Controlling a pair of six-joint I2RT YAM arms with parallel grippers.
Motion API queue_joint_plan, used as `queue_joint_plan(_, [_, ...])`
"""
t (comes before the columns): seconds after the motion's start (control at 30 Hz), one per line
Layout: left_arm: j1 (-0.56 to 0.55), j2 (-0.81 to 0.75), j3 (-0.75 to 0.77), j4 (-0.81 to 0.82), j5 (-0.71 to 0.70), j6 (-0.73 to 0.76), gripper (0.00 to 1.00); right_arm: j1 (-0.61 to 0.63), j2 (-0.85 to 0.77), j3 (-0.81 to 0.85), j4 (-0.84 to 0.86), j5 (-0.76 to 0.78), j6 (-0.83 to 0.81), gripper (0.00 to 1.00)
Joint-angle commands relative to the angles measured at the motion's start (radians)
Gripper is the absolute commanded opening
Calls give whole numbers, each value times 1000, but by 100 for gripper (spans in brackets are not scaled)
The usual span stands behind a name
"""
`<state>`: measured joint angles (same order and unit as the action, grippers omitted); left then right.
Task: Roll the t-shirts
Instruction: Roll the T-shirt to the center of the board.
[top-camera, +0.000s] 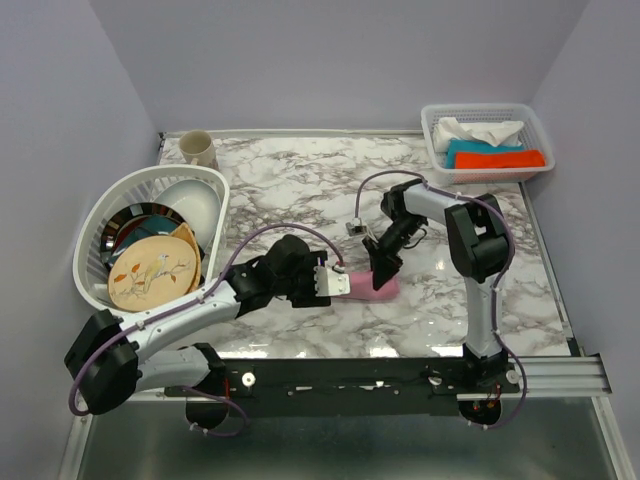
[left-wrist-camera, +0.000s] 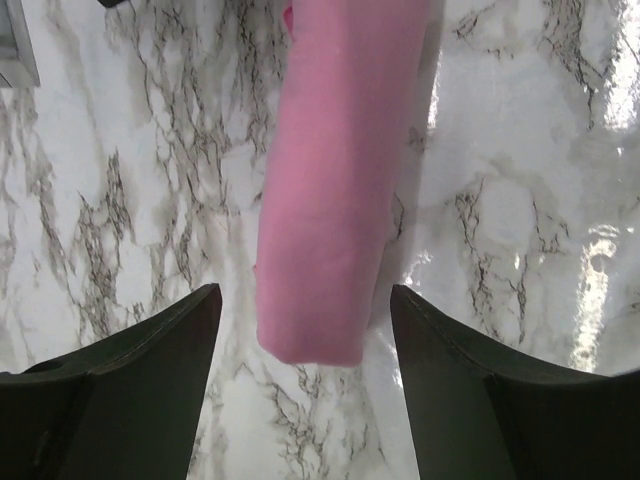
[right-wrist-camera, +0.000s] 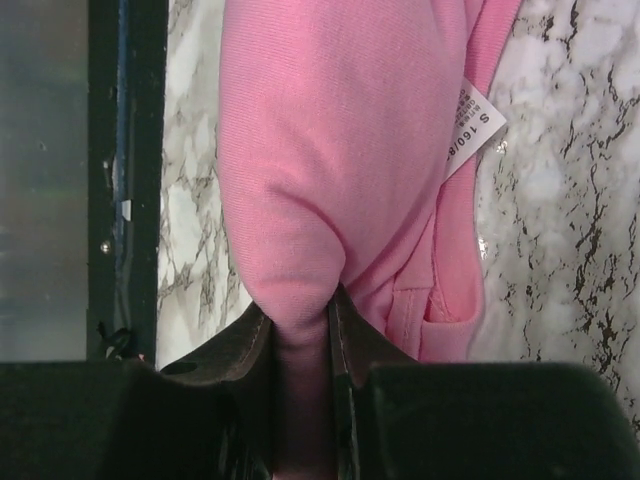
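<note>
The pink t-shirt (top-camera: 372, 287) lies rolled into a short tube on the marble table, between the two grippers. In the left wrist view the roll (left-wrist-camera: 335, 190) runs away from me, its near end just ahead of my left gripper (left-wrist-camera: 305, 330), which is open and empty with a finger on each side. My right gripper (top-camera: 383, 266) is shut on a fold of the pink fabric (right-wrist-camera: 320, 180) at the roll's upper end; a white size label (right-wrist-camera: 473, 125) sticks out beside it.
A white dish rack (top-camera: 95, 275) with plates and a bowl stands at the left. A beige mug (top-camera: 198, 148) sits at the back left. A white basket (top-camera: 436, 150) with folded teal, orange and white cloths is at the back right.
</note>
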<state>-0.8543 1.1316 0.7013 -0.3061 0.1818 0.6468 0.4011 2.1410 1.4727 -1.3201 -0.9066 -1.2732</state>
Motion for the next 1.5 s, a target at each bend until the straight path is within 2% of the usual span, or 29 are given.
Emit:
queue_joint_plan(0.0, [-43, 69, -13, 195, -33, 50, 78, -22, 83, 34, -206, -48, 3, 10])
queue_joint_plan(0.07, [-54, 85, -32, 272, -24, 73, 79, -33, 99, 35, -208, -64, 28, 10])
queue_joint_plan(0.3, [-88, 177, -40, 363, 31, 116, 79, -85, 168, 0, -206, -89, 81, 11])
queue_joint_plan(0.57, [-100, 290, 32, 321, 100, 68, 75, -90, 209, 31, -206, -110, 143, 12])
queue_joint_plan(0.73, [-109, 332, 13, 358, 108, 111, 76, -94, 234, 49, -206, -109, 182, 13])
queue_joint_plan(0.97, [-114, 457, 61, 308, 108, 146, 76, -99, 244, 60, -206, -107, 206, 16])
queue_joint_plan(1.03, [-114, 480, 85, 280, 131, 137, 76, -104, 241, 57, -206, -109, 206, 24])
queue_joint_plan(1.07, [-112, 487, 93, 263, 139, 126, 76, -107, 235, 55, -206, -113, 204, 31])
queue_joint_plan(1.13, [-112, 499, 118, 245, 153, 105, 76, -117, 223, 49, -206, -114, 199, 40])
queue_joint_plan(1.17, [-112, 504, 122, 236, 166, 94, 76, -123, 214, 48, -206, -114, 190, 99])
queue_joint_plan(1.33, [-108, 523, 152, 217, 188, 30, 76, -177, 76, 55, -183, -126, 198, 100])
queue_joint_plan(1.47, [-98, 534, 168, 208, 205, -13, 76, -200, -82, 2, -50, -111, 276, 100])
